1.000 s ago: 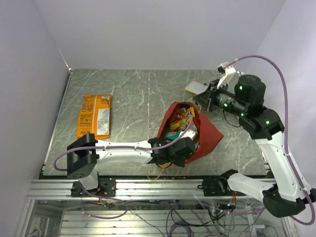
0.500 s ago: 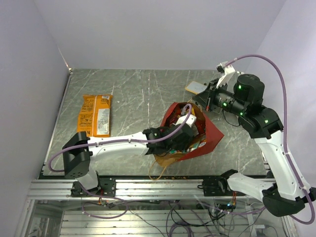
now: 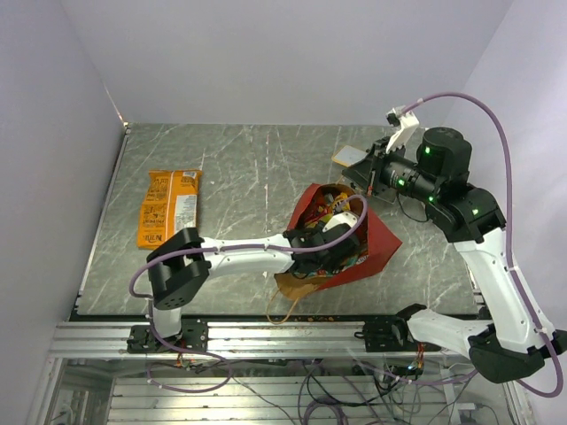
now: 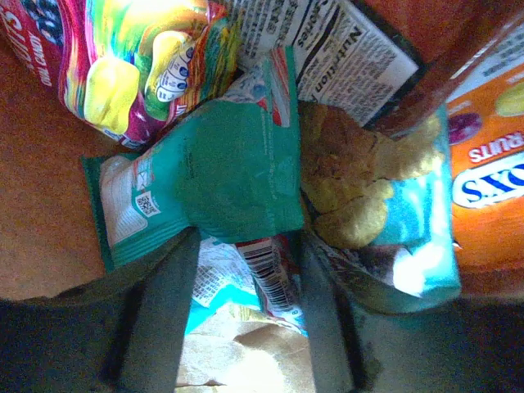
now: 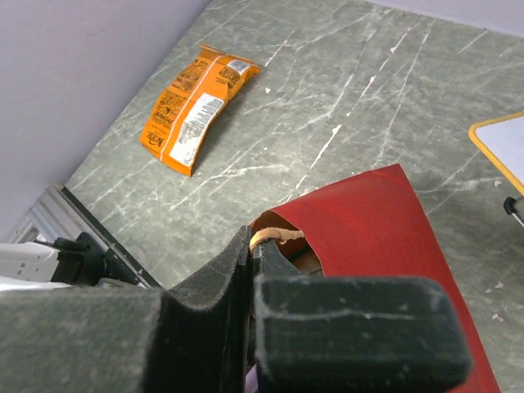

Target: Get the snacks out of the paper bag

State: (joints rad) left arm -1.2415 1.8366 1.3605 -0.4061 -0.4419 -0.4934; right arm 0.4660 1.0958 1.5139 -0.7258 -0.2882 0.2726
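Observation:
The red paper bag (image 3: pixel 376 241) lies on the table with its mouth facing up and left; it also shows in the right wrist view (image 5: pixel 377 221). My right gripper (image 3: pixel 361 180) is shut on its tan loop handle (image 5: pixel 277 236) and holds the far edge up. My left gripper (image 3: pixel 332 241) is open inside the bag. Its fingers (image 4: pixel 160 311) straddle a white barcode wrapper (image 4: pixel 274 274), just below a teal packet (image 4: pixel 221 172). Around it lie a red-and-yellow packet (image 4: pixel 139 57), a teal cookie packet (image 4: pixel 393 205) and an orange packet (image 4: pixel 491 164). One orange chip bag (image 3: pixel 168 208) lies on the table at the left.
A flat white-and-tan card (image 3: pixel 350 158) lies at the back, beside my right gripper; it also shows in the right wrist view (image 5: pixel 503 147). The bag's other tan handle (image 3: pixel 285 307) loops over the table's near edge. Walls close the left, back and right sides.
My left gripper has moved from the bag's near rim deeper into the bag, among the packets. The right gripper still holds the handle, almost unmoved.

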